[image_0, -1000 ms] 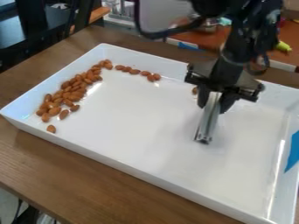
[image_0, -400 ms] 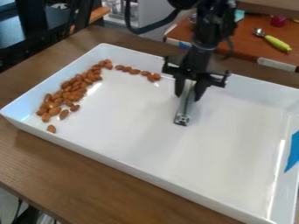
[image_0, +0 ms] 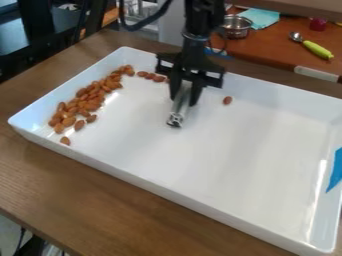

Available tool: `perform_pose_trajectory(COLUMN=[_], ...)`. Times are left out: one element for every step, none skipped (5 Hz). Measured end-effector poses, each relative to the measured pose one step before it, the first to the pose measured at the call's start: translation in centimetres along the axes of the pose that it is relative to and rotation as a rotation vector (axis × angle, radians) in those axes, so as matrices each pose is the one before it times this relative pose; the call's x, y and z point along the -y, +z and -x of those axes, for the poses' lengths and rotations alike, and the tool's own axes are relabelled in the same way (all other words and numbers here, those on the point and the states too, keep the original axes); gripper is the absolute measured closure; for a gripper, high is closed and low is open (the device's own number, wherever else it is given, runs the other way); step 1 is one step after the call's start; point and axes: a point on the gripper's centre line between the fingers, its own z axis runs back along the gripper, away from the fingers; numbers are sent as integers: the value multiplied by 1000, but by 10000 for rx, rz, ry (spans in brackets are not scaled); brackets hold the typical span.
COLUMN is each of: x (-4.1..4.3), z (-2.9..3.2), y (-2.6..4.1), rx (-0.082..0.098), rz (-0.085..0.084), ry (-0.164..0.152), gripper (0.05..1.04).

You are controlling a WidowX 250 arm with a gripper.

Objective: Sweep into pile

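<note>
My black gripper (image_0: pixel 185 90) hangs over the upper middle of the white tray (image_0: pixel 220 165), shut on a silver metal tool (image_0: pixel 178 112) that slants down to the tray floor. Brown almonds (image_0: pixel 90 100) form a long heap along the tray's left side. A short row of almonds (image_0: pixel 150 76) runs from the heap's upper end along the back wall, up to the gripper's left side, which may cover part of it. One lone almond (image_0: pixel 227 100) lies right of the gripper, and another (image_0: pixel 65 141) sits just below the heap's lower end.
Raised walls surround the tray, which stands on a brown wooden table (image_0: pixel 87 185). Blue tape (image_0: pixel 334 170) marks its right wall. Behind are a metal pot (image_0: pixel 236 26), a teal cloth (image_0: pixel 260 17) and a yellow-green-handled utensil (image_0: pixel 317 49).
The gripper and tool have moved left across the tray, uncovering the lone almond at the right. The tray has shifted slightly right with the almond heap.
</note>
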Motion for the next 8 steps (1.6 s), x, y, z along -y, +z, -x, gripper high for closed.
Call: perform_pose_trajectory(x=[-2347,-2234,-4239,-638,-683,1115,3399,4072], z=[-1014,-1745,-711,127,1793,918,880,1213], y=[-694,-485,-525,-66,457,3786,1777,1278], rx=[-251,-236,-143,-97,-441,623,131,335], rz=[-57,14,-12,102,848,1238,502,15], ry=[8,376,613,107,-139,274,40,-429], gripper=[702,702,702,702,702,702,702,702])
